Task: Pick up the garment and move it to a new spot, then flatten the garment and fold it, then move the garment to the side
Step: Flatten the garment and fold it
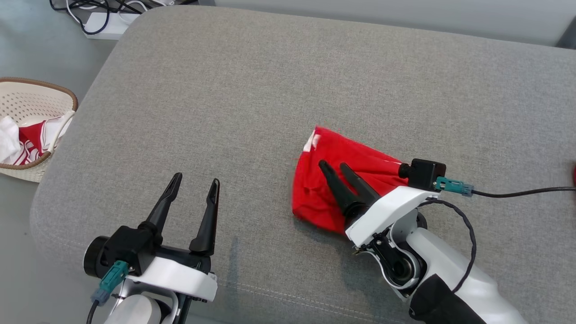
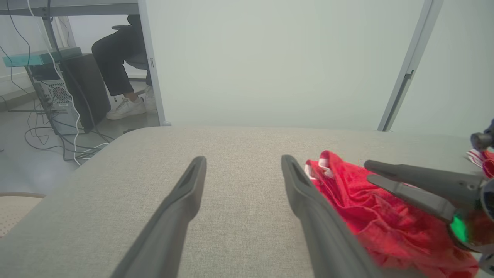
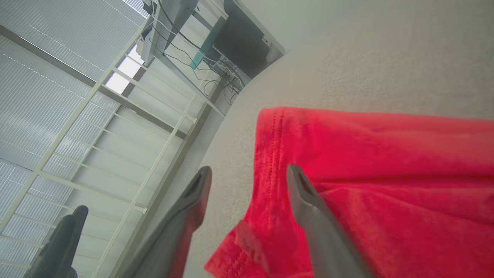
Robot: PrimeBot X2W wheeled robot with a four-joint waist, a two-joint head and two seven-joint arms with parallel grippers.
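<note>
Closest in the head view, the left gripper (image 1: 196, 178) sits at the lower left above the front edge of the grey cushion (image 1: 270, 90), its two dark fingers spread wide with nothing but bare fabric between them; it holds nothing and is well apart from the garment. At the lower right, the right arm's pale forearm reaches in at a slant, and the right gripper (image 1: 333, 164) lies over the red garment (image 1: 310, 198) with its fingers pointing up and to the left. In the right wrist view those fingers (image 3: 305, 193) stand parted, grey cushion showing between their tips. One finger rests on the red cloth and the other lies beside the stitched hem, while a small fold of the hem lies loose in the gap lower down, not pinched. The garment is bunched in a creased heap on the cushion, right of centre and towards the front, with a bit of white trim (image 1: 310, 142) at its far corner. Off the cushion's left end stands a pale perforated basket (image 1: 31, 101) with a brown rim, holding white and red clothes (image 1: 31, 137). In the left wrist view a seated person's legs (image 2: 114, 65) show beyond the cushion's far corner.
</note>
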